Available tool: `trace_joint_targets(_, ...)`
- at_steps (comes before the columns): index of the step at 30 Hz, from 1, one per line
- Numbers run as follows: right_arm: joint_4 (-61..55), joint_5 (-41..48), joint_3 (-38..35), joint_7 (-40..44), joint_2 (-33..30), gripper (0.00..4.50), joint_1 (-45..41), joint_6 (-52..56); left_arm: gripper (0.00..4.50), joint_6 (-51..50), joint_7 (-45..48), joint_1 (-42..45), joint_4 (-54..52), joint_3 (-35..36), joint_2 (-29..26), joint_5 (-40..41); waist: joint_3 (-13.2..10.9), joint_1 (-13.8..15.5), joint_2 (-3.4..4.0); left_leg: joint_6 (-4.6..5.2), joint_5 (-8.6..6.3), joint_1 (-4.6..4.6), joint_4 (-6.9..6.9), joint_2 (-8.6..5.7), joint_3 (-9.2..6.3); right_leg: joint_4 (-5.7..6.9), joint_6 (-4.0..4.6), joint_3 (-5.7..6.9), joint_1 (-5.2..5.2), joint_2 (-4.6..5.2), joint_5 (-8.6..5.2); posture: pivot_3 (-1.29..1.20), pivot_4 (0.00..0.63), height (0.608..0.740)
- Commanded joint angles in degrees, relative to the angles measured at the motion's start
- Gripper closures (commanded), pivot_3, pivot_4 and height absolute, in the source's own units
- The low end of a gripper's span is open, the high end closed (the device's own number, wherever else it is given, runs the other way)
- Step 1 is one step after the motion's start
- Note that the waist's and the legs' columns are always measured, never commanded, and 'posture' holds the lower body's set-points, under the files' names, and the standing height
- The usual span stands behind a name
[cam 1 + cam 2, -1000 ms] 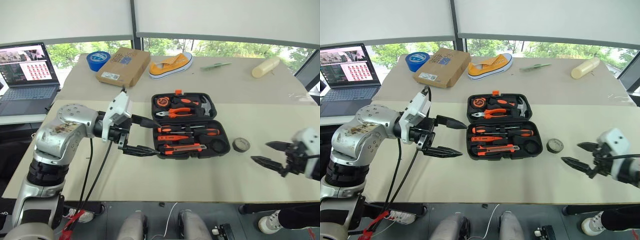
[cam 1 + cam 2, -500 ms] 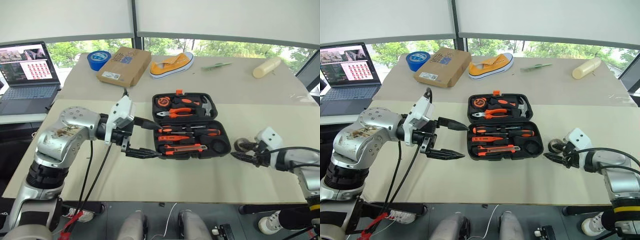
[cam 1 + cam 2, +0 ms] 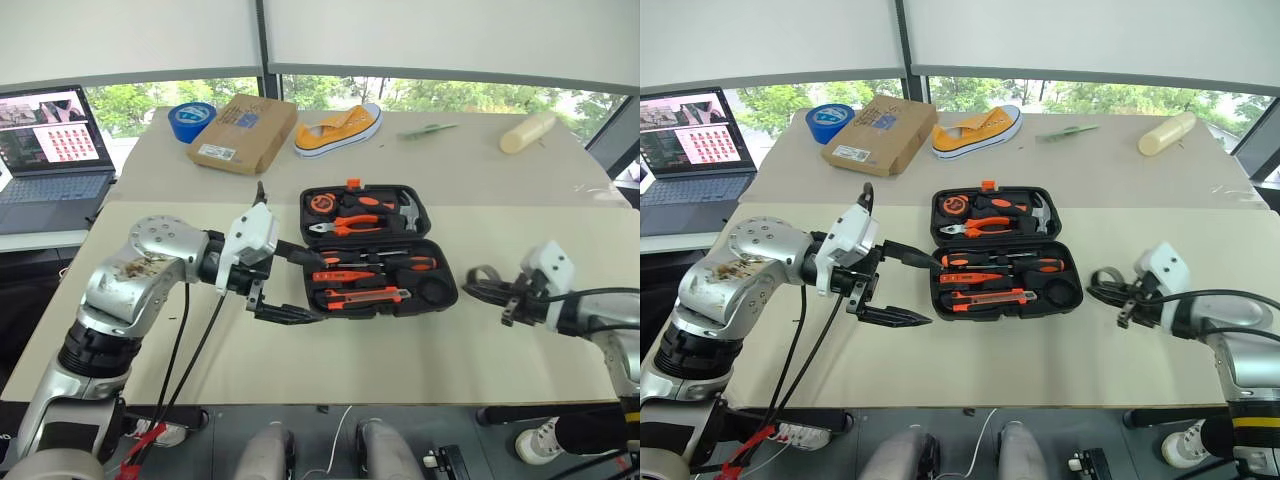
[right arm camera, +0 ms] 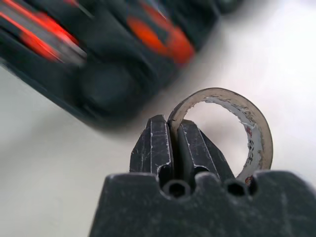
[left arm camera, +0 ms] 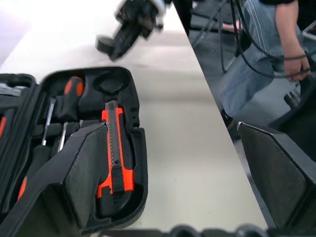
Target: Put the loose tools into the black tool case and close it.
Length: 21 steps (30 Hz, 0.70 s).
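Observation:
The black tool case point(image 3: 305, 222) lies open in the middle of the table. Two orange-black screwdrivers point(image 3: 378, 264) and the utility knife point(image 3: 365, 296) rest in its near half, and its round slot point(image 3: 436, 290) is empty. My right gripper point(image 3: 490, 292) is shut on the rim of the small dark tape roll point(image 4: 219, 95), holding it up on edge just right of the case. My left gripper point(image 3: 318, 285) stands open at the case's near left corner, one finger over the screwdrivers and one in front of the case. The left wrist view looks along the knife point(image 5: 116, 153).
Pliers point(image 3: 352, 224) and a hammer point(image 3: 410, 212) sit in the case's far half. At the back of the table are a cardboard box point(image 3: 245, 132), a blue tape roll point(image 3: 193, 120), a yellow shoe point(image 3: 338, 130) and a cream bottle point(image 3: 528, 132). A laptop point(image 3: 45, 150) stands far left. A person point(image 5: 266, 49) is beside the table.
My right gripper came in from the right to the tape roll, shut on its rim and tipped it up off the table. The left gripper stayed open by the case.

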<state>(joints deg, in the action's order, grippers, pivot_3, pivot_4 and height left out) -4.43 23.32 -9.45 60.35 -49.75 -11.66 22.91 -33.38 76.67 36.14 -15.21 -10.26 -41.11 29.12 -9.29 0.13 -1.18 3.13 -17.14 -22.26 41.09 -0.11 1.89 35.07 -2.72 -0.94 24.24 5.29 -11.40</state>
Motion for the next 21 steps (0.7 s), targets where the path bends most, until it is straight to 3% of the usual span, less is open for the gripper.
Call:
trace_joint_targets(1,-5.7,0.2,3.0,-1.3,0.1,4.40,-1.9,4.0,0.00,1.9,0.4,1.4,0.2,0.1,0.2,-0.4,0.0,0.0,0.00,0.00,0.00,-0.01,-0.02,0.00,0.00,0.00,0.00,0.01,0.02,0.01,0.00,0.00,0.150,0.735)
trace_joint_targets(9,-4.5,-5.6,7.9,-3.8,-0.7,4.40,-1.2,3.7,0.00,2.6,0.5,1.6,0.5,-0.1,0.1,-0.9,0.0,0.6,0.00,0.00,0.00,-0.08,0.01,-0.08,0.02,-0.04,-0.01,0.04,0.01,0.13,0.00,0.00,0.150,0.735)
trace_joint_targets(21,-7.5,-3.2,4.7,-1.6,-2.4,0.43,-0.2,5.9,0.00,3.8,0.1,0.6,1.6,-0.1,-0.1,-1.9,0.0,0.6,0.00,0.00,0.00,-0.05,-0.04,-0.06,0.01,-0.03,0.00,0.05,0.01,0.06,0.00,0.00,0.150,0.735)
